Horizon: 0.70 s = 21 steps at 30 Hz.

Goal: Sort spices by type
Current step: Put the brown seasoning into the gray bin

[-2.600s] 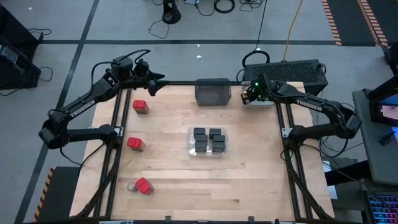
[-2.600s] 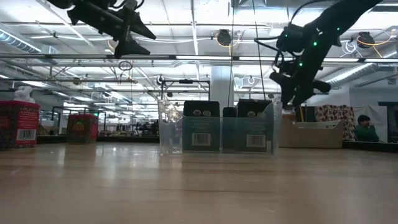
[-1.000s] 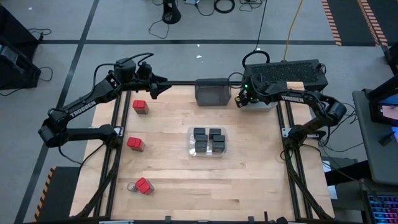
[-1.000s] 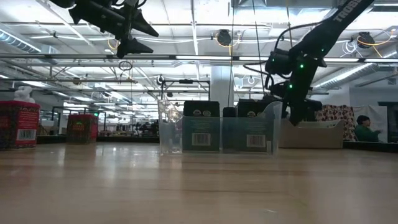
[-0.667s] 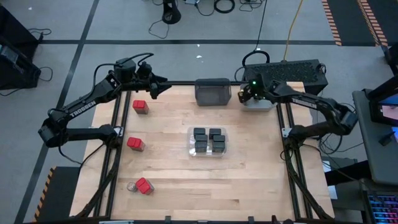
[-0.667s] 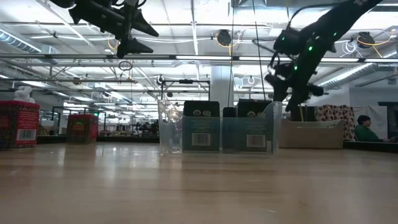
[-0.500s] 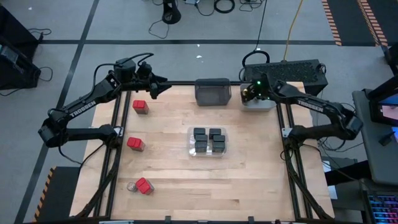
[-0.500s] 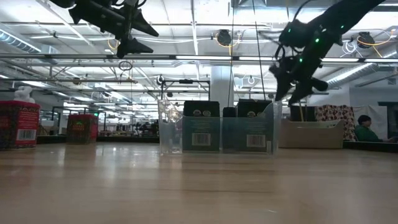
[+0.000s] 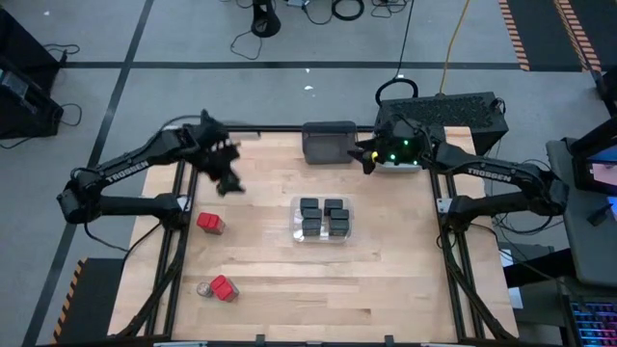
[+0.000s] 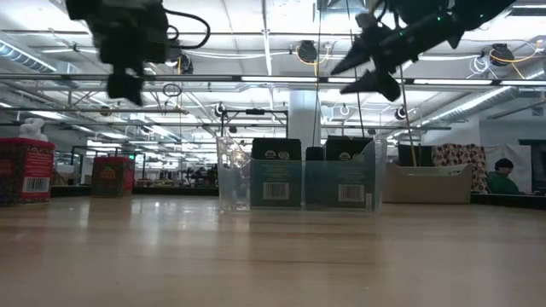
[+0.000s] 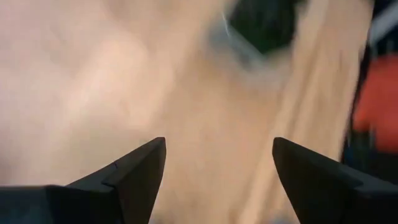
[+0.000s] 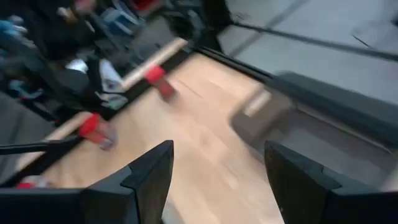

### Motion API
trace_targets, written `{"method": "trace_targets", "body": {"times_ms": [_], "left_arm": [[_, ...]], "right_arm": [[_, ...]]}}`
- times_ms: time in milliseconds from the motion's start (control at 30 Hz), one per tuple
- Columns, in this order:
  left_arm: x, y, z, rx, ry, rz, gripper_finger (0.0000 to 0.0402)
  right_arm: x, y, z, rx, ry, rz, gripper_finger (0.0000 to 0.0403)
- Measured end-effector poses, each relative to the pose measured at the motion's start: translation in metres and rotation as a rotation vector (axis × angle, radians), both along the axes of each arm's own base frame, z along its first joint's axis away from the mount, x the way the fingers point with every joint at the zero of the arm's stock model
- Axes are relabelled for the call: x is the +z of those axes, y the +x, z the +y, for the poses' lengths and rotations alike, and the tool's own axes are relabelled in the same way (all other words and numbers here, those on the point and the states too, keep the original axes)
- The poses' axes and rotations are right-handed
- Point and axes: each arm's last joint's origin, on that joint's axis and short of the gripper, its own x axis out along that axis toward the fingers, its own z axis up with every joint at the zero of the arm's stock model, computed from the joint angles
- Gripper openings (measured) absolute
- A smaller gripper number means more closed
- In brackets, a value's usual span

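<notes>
**Dark boxes binned, red ones waiting**

The dark boxes (image 9: 323, 219) sit packed together in the clear bin (image 9: 295, 221) at the centre of the high view, apparently already grouped as 1 kind. The red-topped boxes remain loose on the bare wood at left: 1 red box (image 9: 209, 223) at middle left, and another red box (image 9: 224, 287) at lower left beside a small round jar (image 9: 203, 289). A dark grey bin (image 9: 328, 141) stands at the top edge of the table (image 9: 386, 280), with a light grey bin (image 9: 397, 165) to its right.

The left gripper (image 9: 229, 179) hangs over the upper left of the table, fingers spread wide with nothing between them, probably placed for a reach toward the loose red boxes. The right gripper (image 9: 359, 155) hovers between the 2 bins at top centre, also wide open and empty.
</notes>
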Motion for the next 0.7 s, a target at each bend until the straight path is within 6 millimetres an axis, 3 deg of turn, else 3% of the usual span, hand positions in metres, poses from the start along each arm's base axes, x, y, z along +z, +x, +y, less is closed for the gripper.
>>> {"method": "trace_targets", "body": {"times_ms": [133,333,700], "left_arm": [[-0.002,0.001,-0.036,-0.185,-0.065,0.140,0.0299],[0.014,-0.002,-0.075,-0.351,-0.018,0.270,0.0299],[0.014,-0.005,-0.140,-0.410,0.053,0.408,0.0299]], "right_arm": [[0.007,0.006,0.007,0.032,-0.037,-0.071,0.0231],[0.010,0.007,0.007,0.035,-0.048,-0.095,0.0231],[0.007,0.021,0.037,0.221,-0.102,-0.074,0.0231]]}}
